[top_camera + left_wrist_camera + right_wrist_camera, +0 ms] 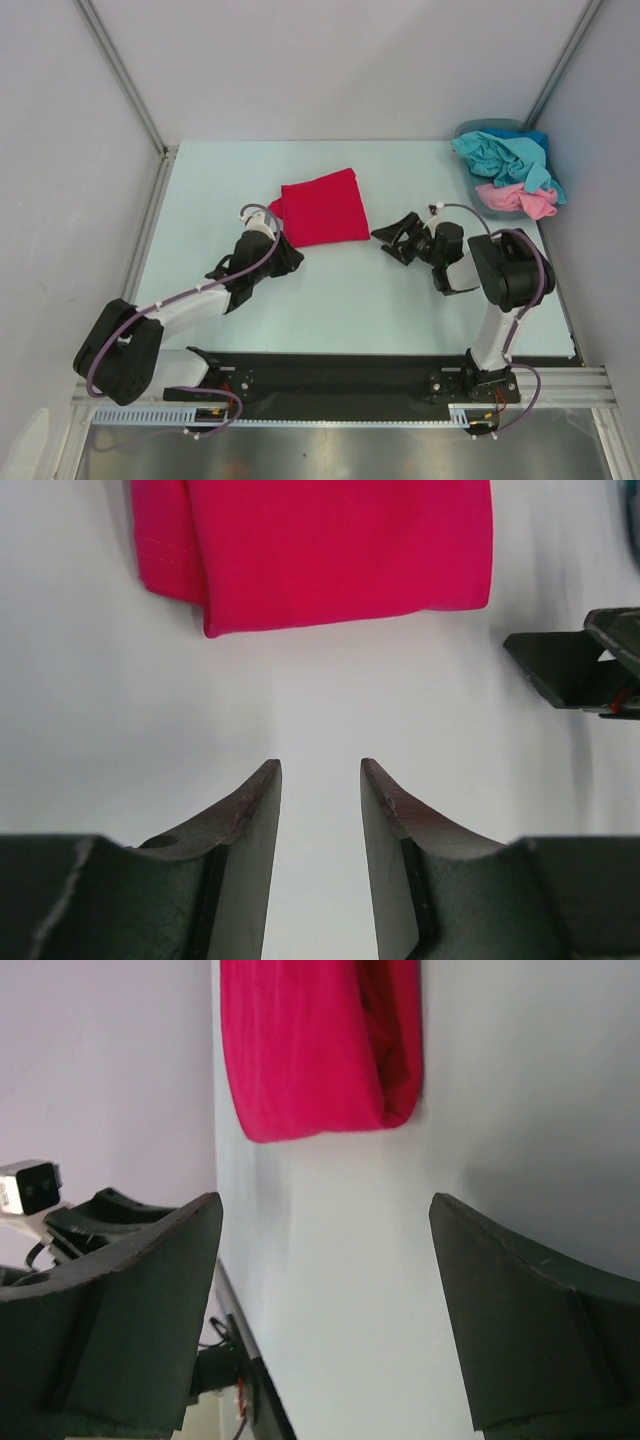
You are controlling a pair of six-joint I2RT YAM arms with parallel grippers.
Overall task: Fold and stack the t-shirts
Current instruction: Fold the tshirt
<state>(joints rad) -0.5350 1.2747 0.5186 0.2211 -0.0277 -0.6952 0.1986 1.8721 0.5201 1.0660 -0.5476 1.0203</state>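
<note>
Left tool (320, 765) and right tool (325, 1200) apart; only top view shows the whole basket (488, 125).

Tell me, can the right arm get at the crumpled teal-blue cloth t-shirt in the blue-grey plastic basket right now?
Probably yes. The right gripper is open and empty, the teal-blue t-shirt lies on top in the basket, and nothing stands between them, though the gripper points away from it.

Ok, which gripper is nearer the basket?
Right. The right gripper hangs left of the basket; the left gripper is much farther left, by the red t-shirt's near-left corner.
</note>
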